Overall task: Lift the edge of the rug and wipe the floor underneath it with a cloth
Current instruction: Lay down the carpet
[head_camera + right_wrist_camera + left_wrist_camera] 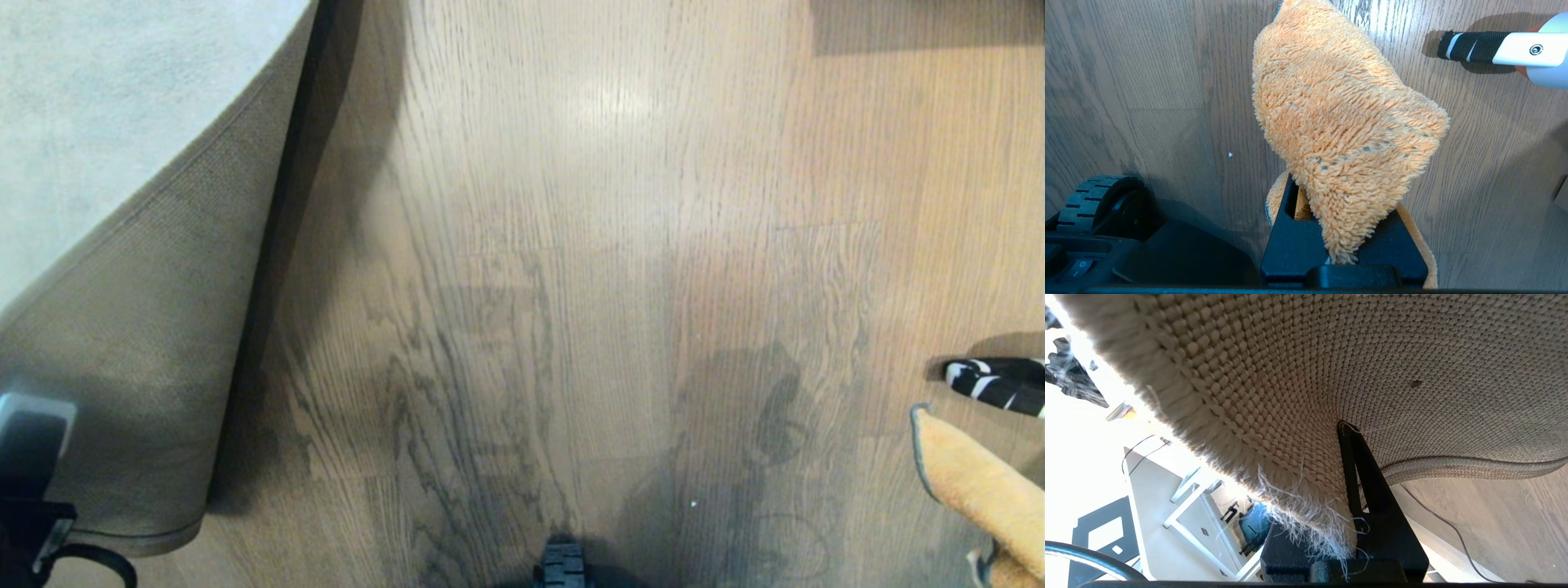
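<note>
We have the rug (147, 343) peeled back on our left, its tan backing facing up and its pale pile showing beyond; our left claw (1349, 522) is shut on the frayed corner and holds it off the floor (522, 245). The bared planks lie open ahead of us. Our right claw (1331, 245) is clamped on the cloth (1339, 122), which hangs low at our right, seemingly just above the wood, well apart from the rug.

The grip sits right at the fraying edge, so the corner could slip out and drop over the wiping path. A striped black-and-white object (996, 384) beside the cloth could snag a sweep. In the head view both claws are cut off by the frame edges.
</note>
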